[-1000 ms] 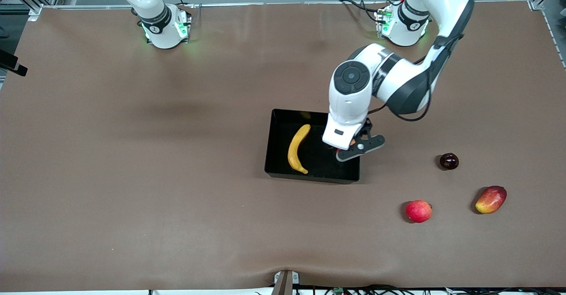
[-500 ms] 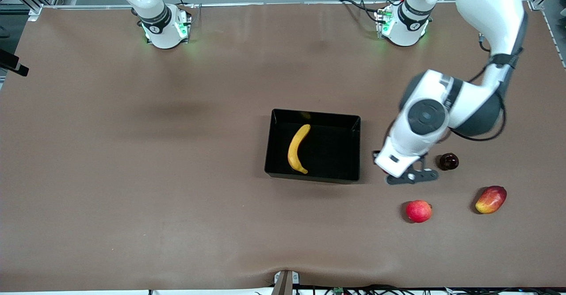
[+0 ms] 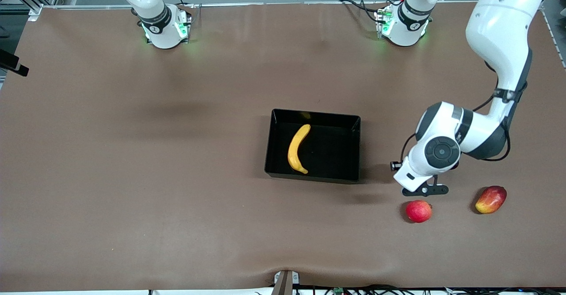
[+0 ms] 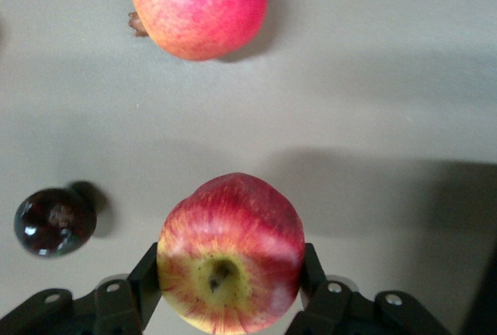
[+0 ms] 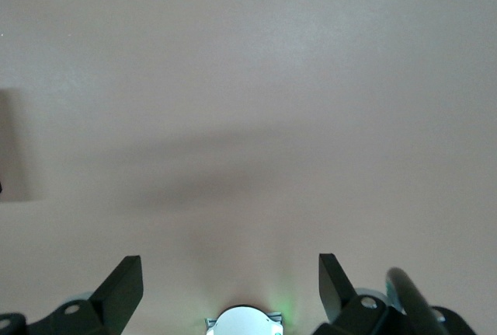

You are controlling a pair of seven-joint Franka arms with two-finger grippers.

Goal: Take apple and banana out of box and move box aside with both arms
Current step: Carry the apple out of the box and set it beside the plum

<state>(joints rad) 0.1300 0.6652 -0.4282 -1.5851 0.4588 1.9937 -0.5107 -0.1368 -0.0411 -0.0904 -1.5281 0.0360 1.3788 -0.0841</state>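
The black box (image 3: 269, 155) stands mid-table with the yellow banana (image 3: 298, 148) lying in it. My left gripper (image 3: 424, 191) is over bare table between the box and the left arm's end, just above the evenly pink-red pomegranate (image 3: 418, 211). In the left wrist view my left gripper (image 4: 231, 269) is shut on the small red apple with yellowish patches (image 4: 231, 246), stem end toward the camera. In the front view this apple is hidden under the wrist. My right gripper (image 5: 231, 273) is open and empty over bare table near its own base and waits.
The pink-red pomegranate (image 4: 198, 5) and a small dark round fruit (image 4: 54, 221) lie on the table under the left gripper. An oval red-and-yellow mango (image 3: 491, 199) lies nearer the left arm's end of the table.
My left gripper has moved from over the box toward the left arm's end, with the apple in it, and now is by the pink-red pomegranate. The arm now covers the dark fruit.
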